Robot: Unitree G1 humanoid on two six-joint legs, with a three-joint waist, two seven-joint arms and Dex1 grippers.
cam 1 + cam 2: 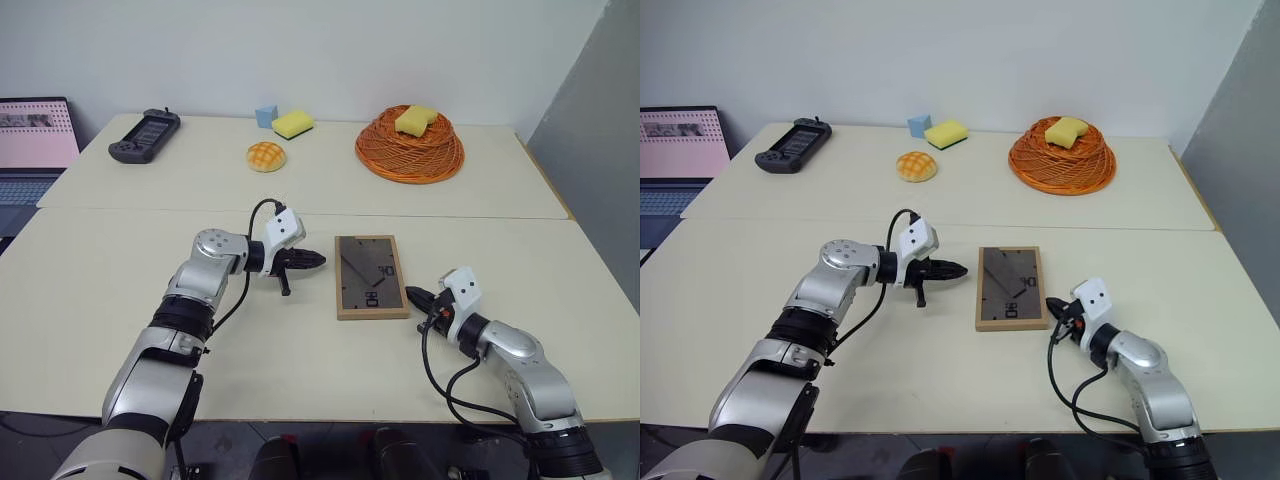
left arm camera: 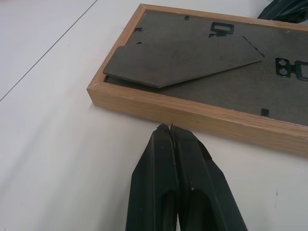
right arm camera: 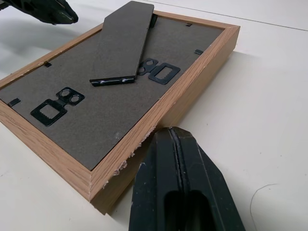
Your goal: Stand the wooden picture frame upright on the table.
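Note:
The wooden picture frame (image 1: 371, 276) lies flat, face down, on the near slab of the table (image 1: 100, 300). Its dark back panel faces up, and the stand flap (image 2: 183, 61) is lifted a little off it. My left gripper (image 1: 314, 261) is shut and empty, hovering just left of the frame's left edge with its tips close to the wood (image 2: 192, 115). My right gripper (image 1: 411, 294) is shut and empty too, low at the frame's near right corner (image 3: 110, 187), where the wood is chipped. The left gripper's black tip (image 3: 45, 10) shows beyond the frame in the right wrist view.
On the far slab sit a handheld game console (image 1: 145, 135), a bread bun (image 1: 266, 156), a blue cube (image 1: 265, 116), a yellow sponge (image 1: 292, 124) and an orange wicker basket (image 1: 410, 150) holding another yellow sponge (image 1: 415, 119). A laptop (image 1: 35, 140) stands off the left edge.

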